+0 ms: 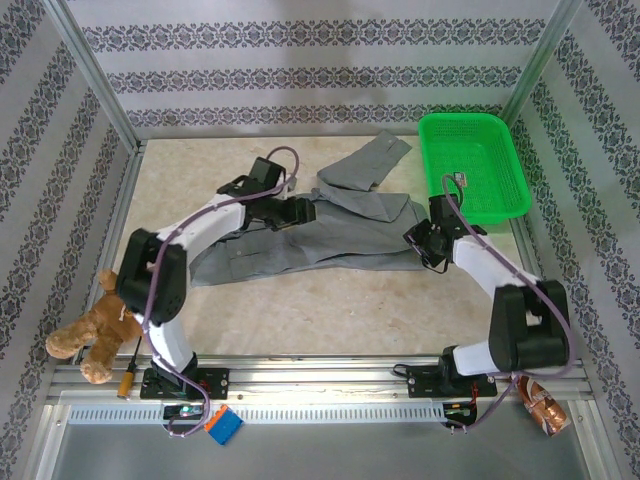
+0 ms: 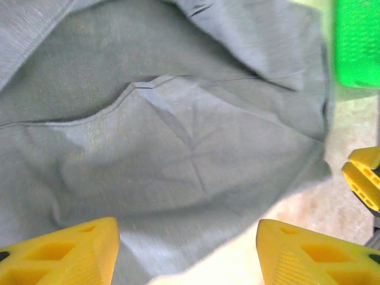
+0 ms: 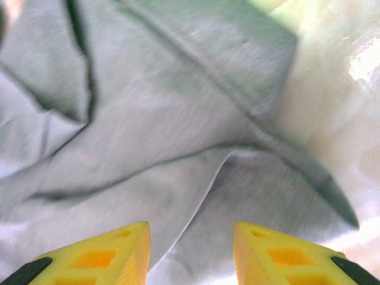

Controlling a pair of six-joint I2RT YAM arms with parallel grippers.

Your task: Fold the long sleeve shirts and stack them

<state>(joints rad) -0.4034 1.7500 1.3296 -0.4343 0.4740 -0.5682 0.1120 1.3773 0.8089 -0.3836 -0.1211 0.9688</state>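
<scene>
A grey shirt [image 1: 340, 235] lies crumpled across the middle of the table [image 1: 330, 320], stretched from left to right. One sleeve [image 1: 372, 158] runs off toward the far edge and ends just beside the left side of a green basket [image 1: 480, 170], which sits in the far right corner. The body of the shirt is partly doubled over itself, with seams and folds showing in both wrist views.

The left tool [image 2: 187, 246] hangs over the middle of the shirt. Its yellow fingers [image 2: 71, 252] stand wide apart, released, with nothing between them and only cloth below. The shirt's right edge and a strip of bare table lie just ahead of it.

The right tool [image 3: 190, 249] is at the right end of the shirt, near the basket's near left corner. It is also released, its fingers [image 3: 113, 258] parted above a folded hem without pinching it.

A brown plush toy [image 1: 95, 330] lies at the left edge of the table, well apart from the shirt.
</scene>
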